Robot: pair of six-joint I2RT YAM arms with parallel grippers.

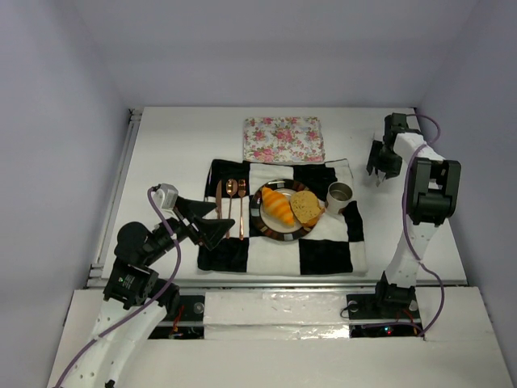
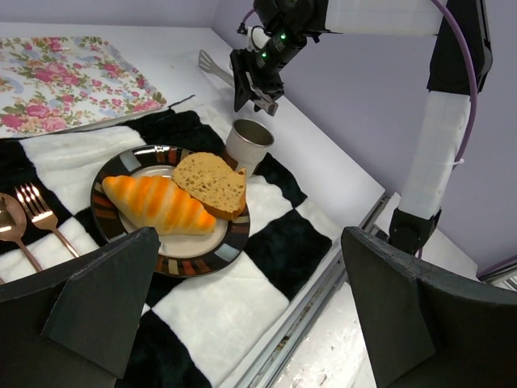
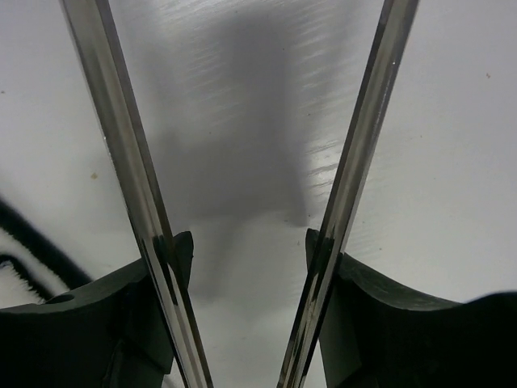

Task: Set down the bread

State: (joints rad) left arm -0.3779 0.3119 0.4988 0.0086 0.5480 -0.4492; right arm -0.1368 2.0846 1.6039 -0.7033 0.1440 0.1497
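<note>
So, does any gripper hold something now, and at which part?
The right gripper holds metal tongs by their arms. The left gripper is open and empty; croissant and toasted slice lie on the plate.

White bench (image 1: 178,153) carries two items directly. A black-and-white checkered cloth (image 1: 323,255) lies flat at frame centre, extending toward the lower middle. A floral napkin (image 1: 283,139) lies just above it, at upper centre, near the cloth's top edge; contact between them cannot be confirmed.
</note>
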